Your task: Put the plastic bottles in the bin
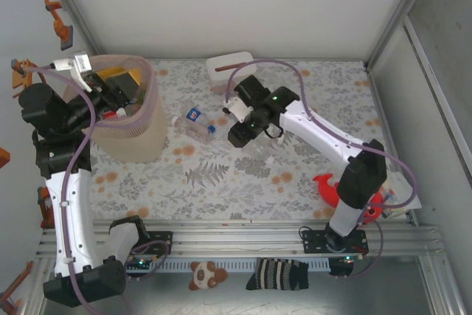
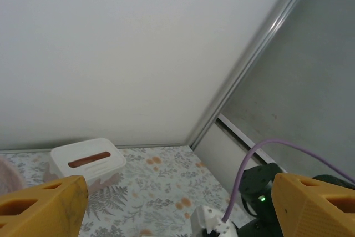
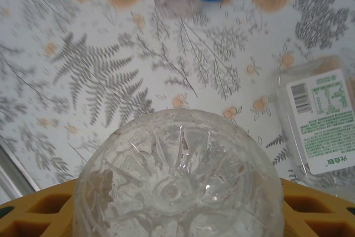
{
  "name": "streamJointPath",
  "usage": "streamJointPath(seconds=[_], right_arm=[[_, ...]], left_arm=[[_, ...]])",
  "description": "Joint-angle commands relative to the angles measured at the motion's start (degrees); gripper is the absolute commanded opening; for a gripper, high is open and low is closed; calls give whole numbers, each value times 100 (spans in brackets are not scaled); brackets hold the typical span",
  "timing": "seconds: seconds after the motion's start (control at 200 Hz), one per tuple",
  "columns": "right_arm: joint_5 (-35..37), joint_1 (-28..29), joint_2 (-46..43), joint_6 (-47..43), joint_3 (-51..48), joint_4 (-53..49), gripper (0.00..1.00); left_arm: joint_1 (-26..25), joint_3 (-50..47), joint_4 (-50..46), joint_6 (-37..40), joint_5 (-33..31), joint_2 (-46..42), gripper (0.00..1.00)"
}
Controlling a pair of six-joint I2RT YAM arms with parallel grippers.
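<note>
**A:** Where is the right gripper [image 1: 242,136] sitting, and what is it carrying?

**B:** It is hanging over the middle of the table [image 1: 324,108]. Its orange pads [image 3: 41,209] are pressing on both sides of a clear bottle [image 3: 180,176]. The bottle's moulded base is facing the wrist camera, so I am judging its long axis to be running along the fingers, not across them.

**A:** And which way is the bin lying from there?

**B:** In the overhead view the bin [image 1: 140,142] is standing at about nine o'clock from that gripper, well apart from it, mouth facing up. So the carry is looking like a straight run toward nine o'clock.

**A:** Is the left gripper [image 2: 177,206] crowding that spot?

**B:** It is hovering over the bin's mouth, its fingers [image 2: 39,206] spread wide with nothing between them. It is the nearer arm to the bin, but the right one is holding the bottle, so I am expecting the two to be sharing tight room above the rim.

**A:** Anything lying along the way?

**B:** A blue-capped bottle [image 1: 193,125] is lying on its side between the gripper and the bin. Its long axis is running roughly ten to four, with the cap at the four end. A white-labelled bottle [image 3: 320,123] is lying near the held one, at about three o'clock in the right wrist view.
</note>
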Motion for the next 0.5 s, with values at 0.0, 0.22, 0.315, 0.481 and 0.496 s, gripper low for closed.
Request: streamJointPath(seconds=[0.0,0.22,0.315,0.481,0.496], right_arm=[[-362,-24,-530,480,18,517,58],[-542,-25,-1419,693,-247,1460,57],[-492,-24,-1716,657,-329,1771,57],[-486,-25,-2190,544,-585,2394,55],[-484,-24,-2219,545,-608,2441,55]], left_arm=[[-224,86,268,72,22,76,85],[-1017,334,88,293,1,381,83],[-1492,447,40,443,21,565,83],[-2264,628,-88,868,100,841,83],[-2349,638,-88,916,110,860,83]])
